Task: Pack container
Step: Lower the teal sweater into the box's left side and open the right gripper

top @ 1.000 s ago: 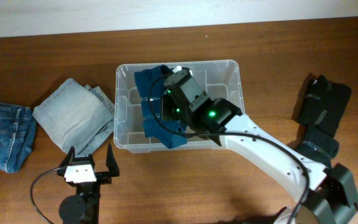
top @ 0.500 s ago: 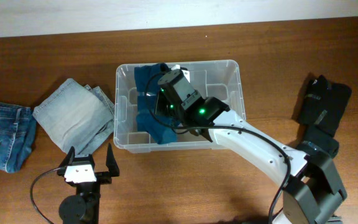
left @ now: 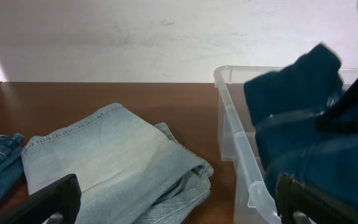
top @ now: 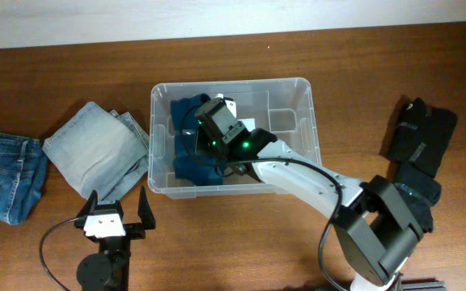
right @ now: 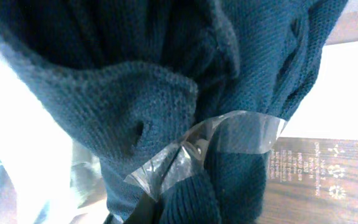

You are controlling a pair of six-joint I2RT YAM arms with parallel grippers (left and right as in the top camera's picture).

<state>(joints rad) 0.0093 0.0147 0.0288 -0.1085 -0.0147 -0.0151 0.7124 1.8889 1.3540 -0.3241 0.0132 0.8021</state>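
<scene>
**Finding 1: task item.** The container (top: pixel 312 113) stands at table centre, and its long axis runs 9 to 3 o'clock in the overhead view. A dark teal knit garment (top: pixel 188 166) fills its 9 o'clock half. The 3 o'clock half shows bare floor.

**Finding 2: end effectors.** The right gripper (top: pixel 205 121) is inside the container walls, reaching in from 5 o'clock. Its jaws are clamped together on the knit garment, and the wrist view shows knit fabric bunched right up against the fingers. The left gripper (top: pixel 117 202) sits outside the container at its 7 o'clock, with jaws spread wide and nothing between them.

**Finding 3: governing relation.** The container floor lies directly beneath the right gripper, which is by far the nearer arm. We judge that release needs no sideways travel, only a parting of the jaws.

**Finding 4: outstanding items.** Folded light denim (top: pixel 95 149) lies just beside the container at 9 o'clock. Darker jeans (top: pixel 2 174) lie beyond it. A black garment (top: pixel 423 133) lies well apart at 3 o'clock.
</scene>
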